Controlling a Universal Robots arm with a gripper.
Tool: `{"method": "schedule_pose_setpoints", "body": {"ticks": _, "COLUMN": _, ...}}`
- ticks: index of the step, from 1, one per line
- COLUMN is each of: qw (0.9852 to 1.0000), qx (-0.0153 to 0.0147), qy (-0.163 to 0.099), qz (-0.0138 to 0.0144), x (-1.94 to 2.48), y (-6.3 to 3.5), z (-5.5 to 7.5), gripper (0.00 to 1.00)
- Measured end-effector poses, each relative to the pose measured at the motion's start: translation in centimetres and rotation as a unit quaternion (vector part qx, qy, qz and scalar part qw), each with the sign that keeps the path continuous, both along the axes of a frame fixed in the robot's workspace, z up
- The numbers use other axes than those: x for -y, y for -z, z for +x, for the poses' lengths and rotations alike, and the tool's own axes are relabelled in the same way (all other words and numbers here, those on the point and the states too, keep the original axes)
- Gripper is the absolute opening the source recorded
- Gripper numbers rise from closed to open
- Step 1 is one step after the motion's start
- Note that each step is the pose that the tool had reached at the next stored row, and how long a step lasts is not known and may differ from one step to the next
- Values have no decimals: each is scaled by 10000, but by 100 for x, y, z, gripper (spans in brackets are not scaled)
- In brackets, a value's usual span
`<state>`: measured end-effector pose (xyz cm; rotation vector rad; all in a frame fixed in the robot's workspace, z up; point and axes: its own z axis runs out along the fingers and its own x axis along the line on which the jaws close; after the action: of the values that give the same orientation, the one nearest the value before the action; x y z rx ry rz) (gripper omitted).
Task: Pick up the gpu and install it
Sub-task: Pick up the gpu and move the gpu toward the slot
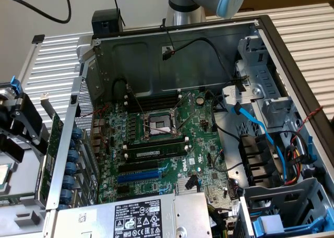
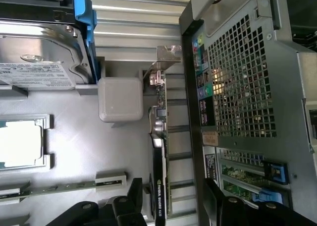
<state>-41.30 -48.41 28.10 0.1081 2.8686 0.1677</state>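
The gpu (image 2: 161, 156) stood on its long edge outside the computer case, in a slot of the grey tray (image 2: 99, 151), with its silver end bracket (image 2: 166, 62) just beside the case's perforated rear panel (image 2: 242, 77). In the exterior view the gpu (image 1: 54, 144) was a thin green card at the lower left of the frame, between the tray and the case's rear wall. The gripper (image 2: 172, 181) hung over the card with its jaws wide. One black finger (image 2: 132, 201) was on the tray side and the other on the case side, and neither was visibly pressed against the card. A hard drive (image 2: 34, 52) and a processor (image 2: 20, 141) lay on the same tray. Inside the case, the motherboard (image 1: 162, 144) filled the centre of the frame, with its blue slot (image 1: 138, 176) unoccupied.
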Motion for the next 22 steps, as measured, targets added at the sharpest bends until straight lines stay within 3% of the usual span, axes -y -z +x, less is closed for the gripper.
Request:
{"method": "schedule_pose_setpoints", "body": {"ticks": 4, "qw": 9999, "qx": -153, "qy": 2, "qz": 1, "x": 0, "y": 1, "z": 0, "gripper": 60}}
{"method": "schedule_pose_setpoints", "body": {"ticks": 7, "qw": 9999, "qx": -171, "qy": 2, "qz": -1, "x": 0, "y": 2, "z": -1, "gripper": 60}}
{"method": "schedule_pose_setpoints", "body": {"ticks": 8, "qw": 9998, "qx": -174, "qy": 2, "qz": -13, "x": 0, "y": 1, "z": 1, "gripper": 60}}
{"method": "schedule_pose_setpoints", "body": {"ticks": 9, "qw": 9998, "qx": -178, "qy": 2, "qz": -46, "x": 0, "y": 2, "z": 3, "gripper": 60}}
{"method": "schedule_pose_setpoints", "body": {"ticks": 10, "qw": 9998, "qx": -186, "qy": 3, "qz": -101, "x": 0, "y": 2, "z": 4, "gripper": 60}}
{"method": "schedule_pose_setpoints", "body": {"ticks": 12, "qw": 9994, "qx": -209, "qy": 6, "qz": -262, "x": -1, "y": 3, "z": 8, "gripper": 60}}
{"method": "schedule_pose_setpoints", "body": {"ticks": 13, "qw": 9993, "qx": -214, "qy": 7, "qz": -296, "x": -1, "y": 3, "z": 8, "gripper": 60}}
{"method": "schedule_pose_setpoints", "body": {"ticks": 19, "qw": 9993, "qx": -215, "qy": 7, "qz": -301, "x": -7, "y": 21, "z": 49, "gripper": 60}}
{"method": "schedule_pose_setpoints", "body": {"ticks": 22, "qw": 9993, "qx": -215, "qy": 7, "qz": -304, "x": -53, "y": 64, "z": 66, "gripper": 60}}
